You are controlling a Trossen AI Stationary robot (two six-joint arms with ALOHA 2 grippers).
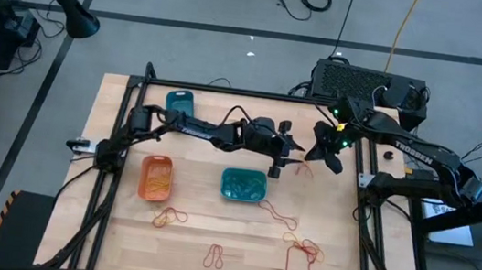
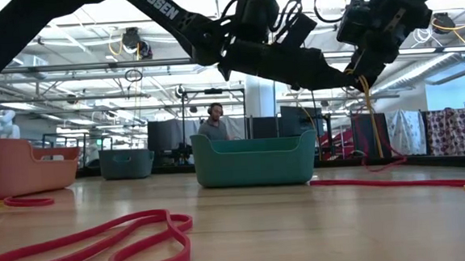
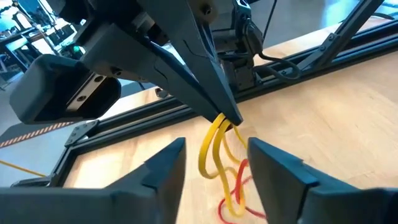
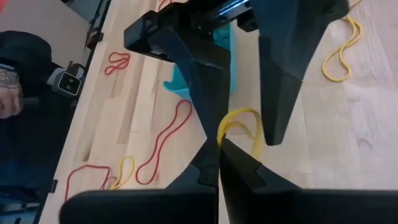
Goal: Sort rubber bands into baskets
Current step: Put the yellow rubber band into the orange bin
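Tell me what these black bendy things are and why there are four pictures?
They are two robot arms at a wooden table. One camera looks down from above, one sits at table height, and one rides on each wrist. The table holds an orange basket, a teal basket, a blue basket and loose rubber bands. The right end effector is shut on a yellow rubber band with a red one hanging along. The left end effector, open, sits around them.
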